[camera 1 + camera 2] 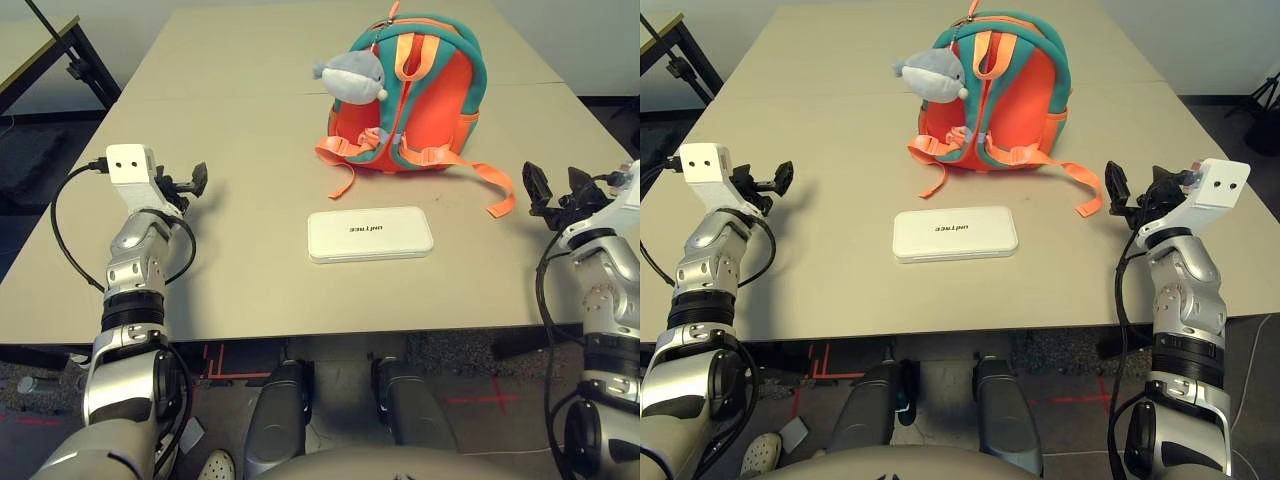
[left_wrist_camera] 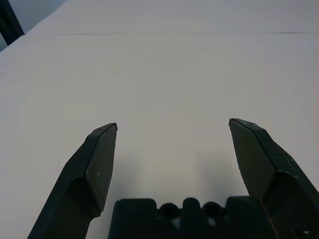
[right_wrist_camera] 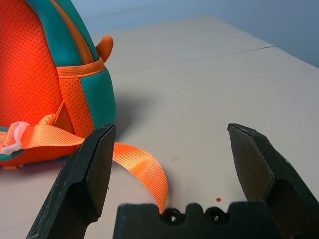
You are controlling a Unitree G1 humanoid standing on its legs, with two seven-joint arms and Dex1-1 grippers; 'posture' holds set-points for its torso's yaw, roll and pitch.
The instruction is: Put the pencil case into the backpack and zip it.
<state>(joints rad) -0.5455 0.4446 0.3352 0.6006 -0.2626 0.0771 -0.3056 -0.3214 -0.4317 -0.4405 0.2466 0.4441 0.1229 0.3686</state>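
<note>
Between left gripper (image 1: 192, 180), right gripper (image 1: 1132, 192): pencil case (image 1: 370, 234); untouched

Bright, even overhead light; soft shadows; sharp focus.

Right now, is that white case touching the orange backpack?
Apart. The left eye view shows bare table between the pencil case and the backpack; even its loose straps stop short of the case.

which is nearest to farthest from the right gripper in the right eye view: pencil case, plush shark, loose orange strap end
1. The loose orange strap end, on the table just beside the right gripper, towards the middle.
2. The pencil case, flat at the table's centre, well clear of the gripper.
3. The plush shark, hanging high on the backpack, at the far side.
</note>
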